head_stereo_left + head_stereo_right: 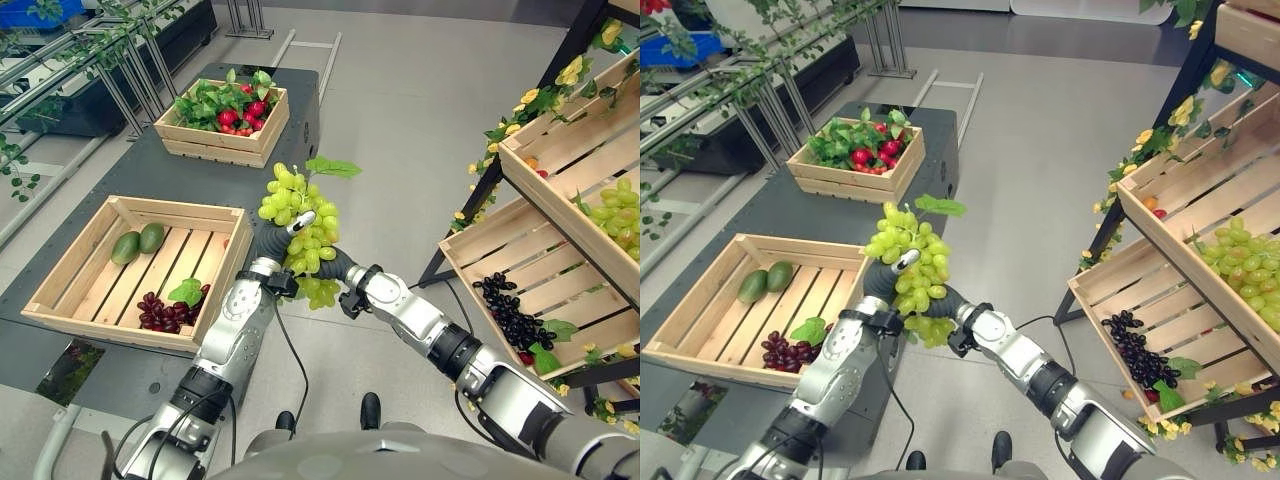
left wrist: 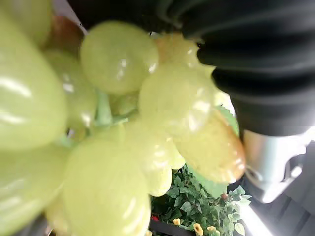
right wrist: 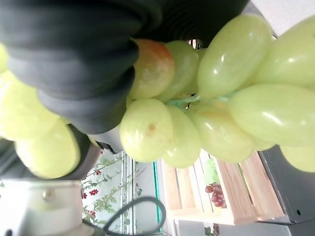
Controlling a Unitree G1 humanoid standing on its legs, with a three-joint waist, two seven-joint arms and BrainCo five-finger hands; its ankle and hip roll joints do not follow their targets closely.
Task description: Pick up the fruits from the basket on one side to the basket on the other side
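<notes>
Left crate [image 1: 60, 270] on the dark worktop [image 1: 150, 170]: two green mangoes [image 1: 138, 242] at its far left, dark grapes [image 1: 165, 312] with a leaf at its near edge, slats between them bare. Far crate [image 1: 222, 140] behind it holds red fruit among leaves.

Green grape bunch [image 1: 300, 235] is in the air, just right of the left crate's right wall and over the worktop's edge, leaf sprig on top. Both hands meet under and behind it. Left hand [image 1: 262, 272] is against the bunch's lower left; one silver fingertip shows against the grapes, the other fingers are buried in them, so I cannot tell their curl. Right hand [image 1: 345, 272] comes in from the right at the bunch's lower side; its fingers are closed on the bunch.

Right shelf [image 1: 560, 180] carries more green grapes [image 1: 618, 215] above and black grapes [image 1: 510, 315] below.

Judgement: handover step, bunch now held by the right hand. To do it well: keep the right hand closed and steady so the bunch does not sag or twist, and draw the left hand away without catching the grapes.
</notes>
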